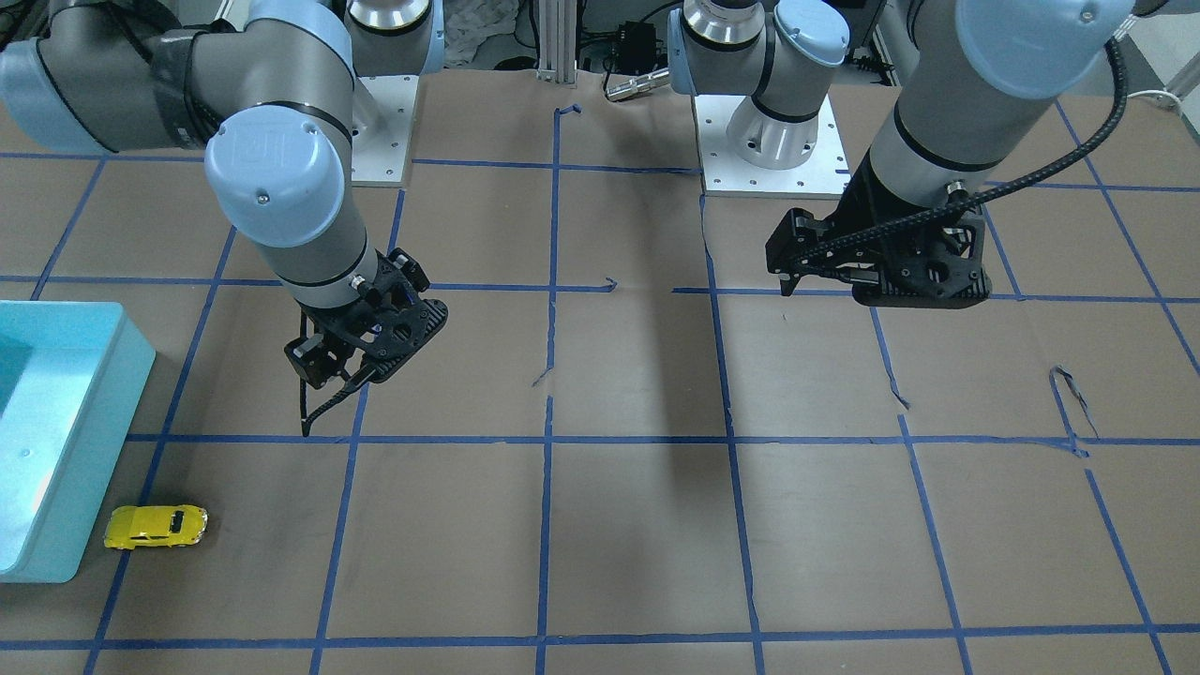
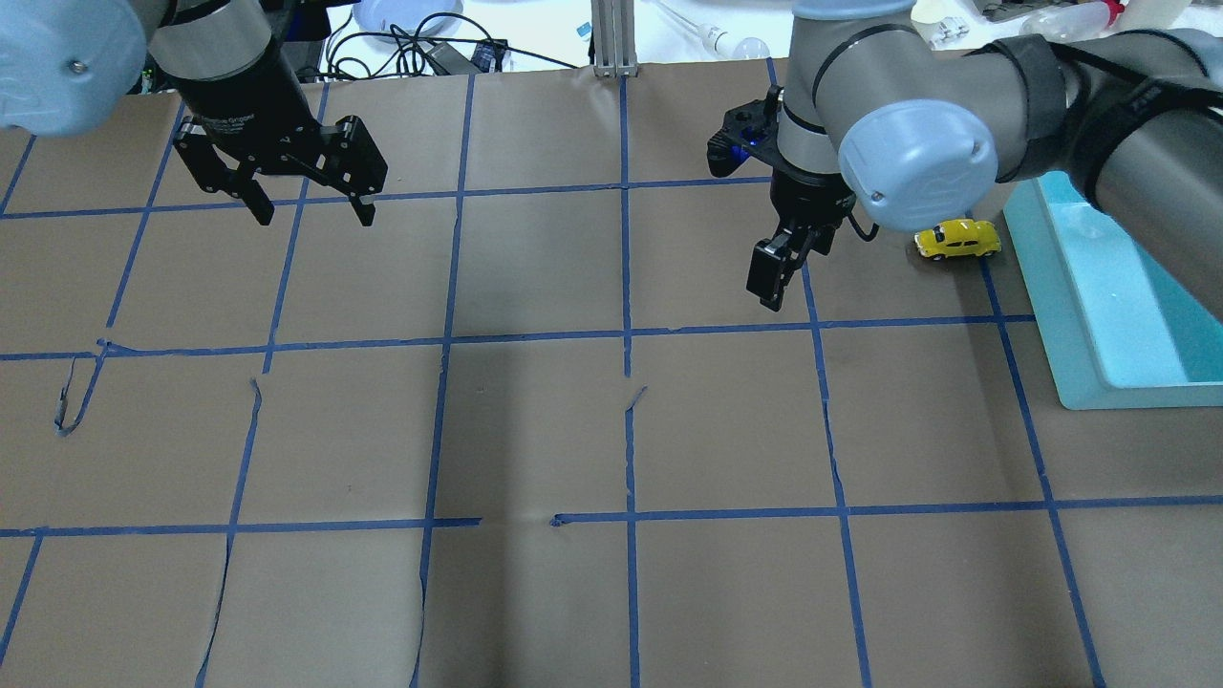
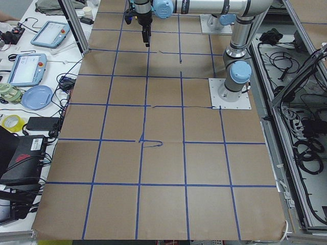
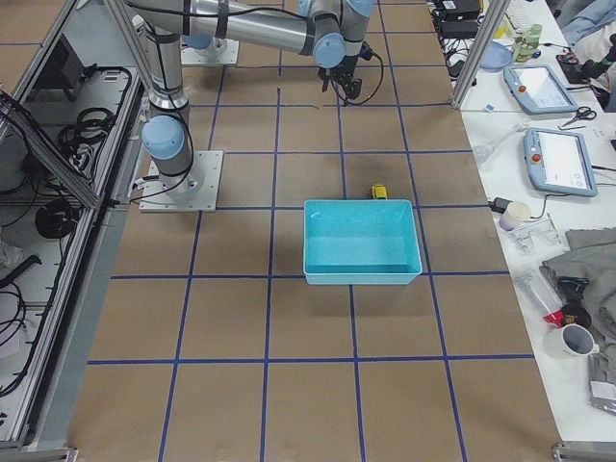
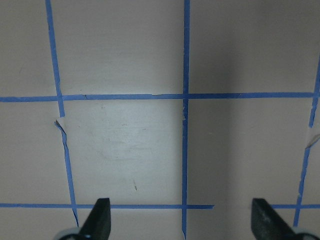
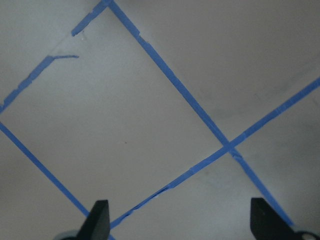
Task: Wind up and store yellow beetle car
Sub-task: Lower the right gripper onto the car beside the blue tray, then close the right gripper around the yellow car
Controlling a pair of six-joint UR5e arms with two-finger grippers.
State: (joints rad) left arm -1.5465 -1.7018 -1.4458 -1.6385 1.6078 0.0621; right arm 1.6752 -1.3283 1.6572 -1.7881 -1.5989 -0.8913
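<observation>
Approaching: right gripper hovers near yellow beetle car beside teal bin, fingers apart.
Left gripper: idle, fingers apart.
Next: probably descend, straddle it, clamp.

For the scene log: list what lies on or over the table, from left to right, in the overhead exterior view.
left gripper, jaws open → right gripper, jaws open → yellow beetle car → teal bin
</observation>
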